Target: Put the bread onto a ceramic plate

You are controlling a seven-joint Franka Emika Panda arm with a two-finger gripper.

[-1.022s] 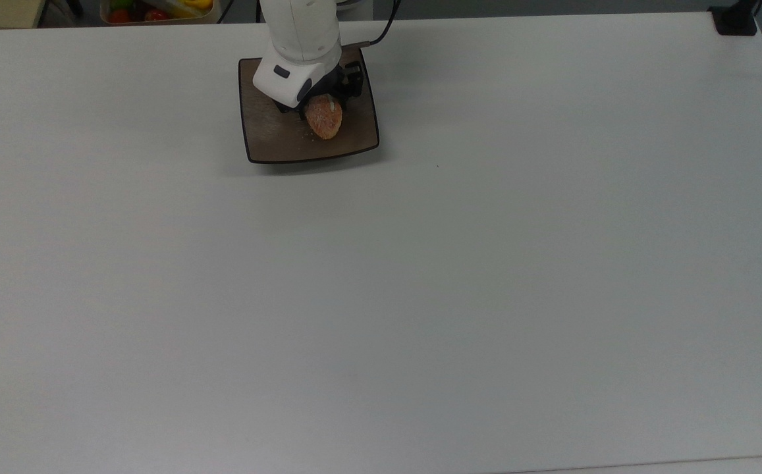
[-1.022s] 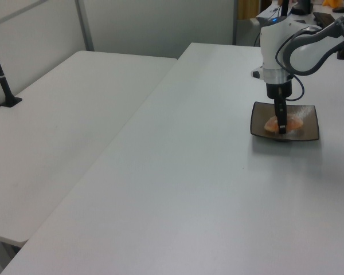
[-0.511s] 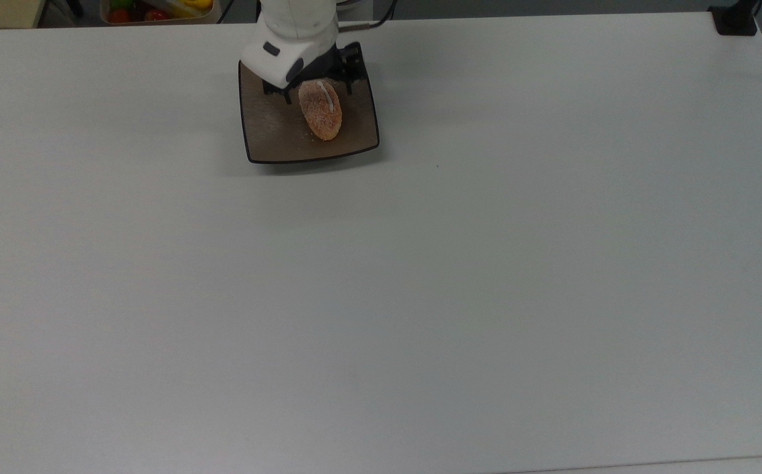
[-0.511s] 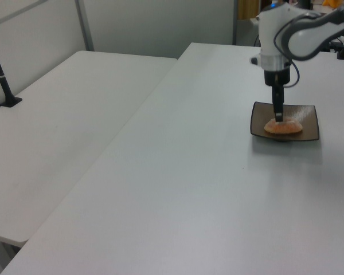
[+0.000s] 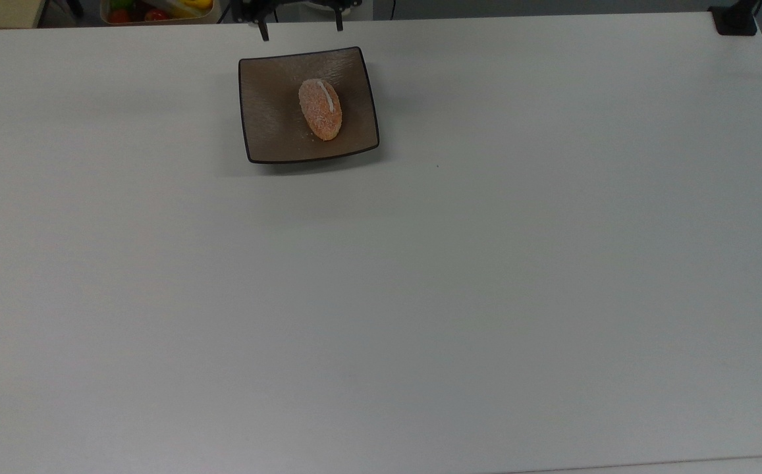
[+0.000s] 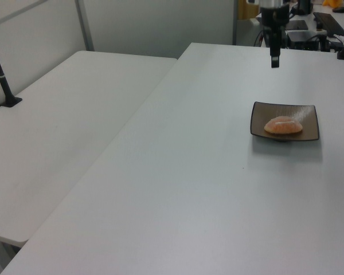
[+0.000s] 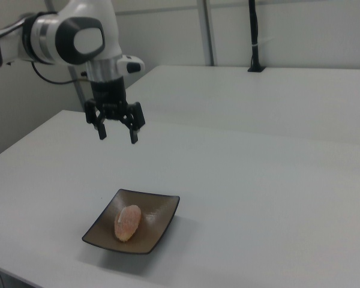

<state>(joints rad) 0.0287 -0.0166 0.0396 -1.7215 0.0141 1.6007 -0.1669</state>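
The end effector (image 7: 116, 136) has let go of the bread (image 5: 320, 109) and climbed well clear of it. A second ago its fingers straddled the bun down on the ceramic plate (image 5: 269, 131); half a second ago they were already lifting off; now it hangs high above the counter (image 5: 486, 263) with its two fingers spread wide and nothing between them. In the top view its fingertips sit at the far edge, beyond the plate's far rim. The bread has not shifted since the release: it lies flat in the dished centre of the plate, its white stripe up, its long axis running near to far in the top view, slightly right of the plate's middle there. In the right view it rests toward the right view's left of the plate (image 7: 156, 222), within the rim.

Judged from this, the placement looks done, and only the arm's retreat is left.

Counted: one bread, one ceramic plate, one end effector. At the top view's far left edge, off the counter, a tray of colourful items (image 5: 157, 10) is partly visible; its contents cannot be counted.
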